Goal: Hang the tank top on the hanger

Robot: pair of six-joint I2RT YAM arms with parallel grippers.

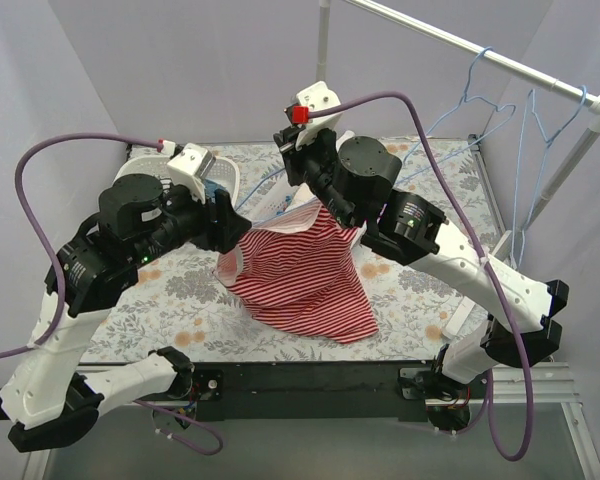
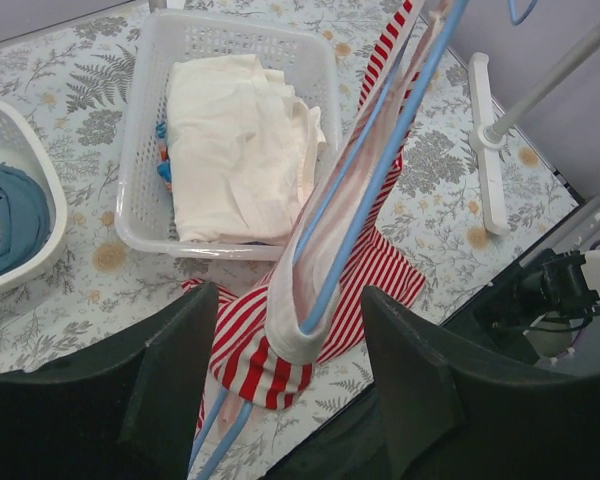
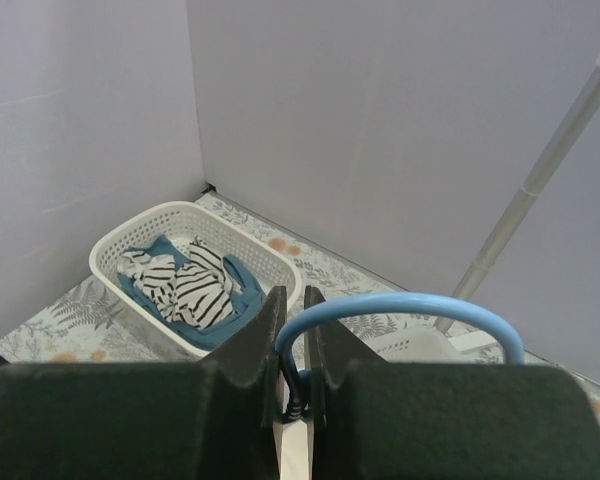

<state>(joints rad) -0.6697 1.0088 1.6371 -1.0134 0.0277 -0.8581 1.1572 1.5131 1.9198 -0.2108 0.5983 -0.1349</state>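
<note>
The red-and-white striped tank top [image 1: 308,272] hangs on a blue hanger [image 2: 375,180], its lower part trailing on the floral table. In the left wrist view the tank top [image 2: 250,350] has one shoulder folded over the hanger's end, white lining out. My left gripper [image 2: 292,385] is open, its jaws on either side of that shoulder and apart from it; it sits at the garment's left edge in the top view [image 1: 235,232]. My right gripper [image 3: 292,345] is shut on the neck of the hanger's hook [image 3: 410,303], above the garment's top [image 1: 298,172].
A white basket [image 2: 140,200] holding cream-white cloth stands beyond the tank top. A second basket [image 3: 130,255] holds a black-and-white striped garment on blue cloth. A white rail [image 1: 460,42] with spare blue hangers [image 1: 480,90] runs at the back right; its foot [image 2: 485,140] lies on the table.
</note>
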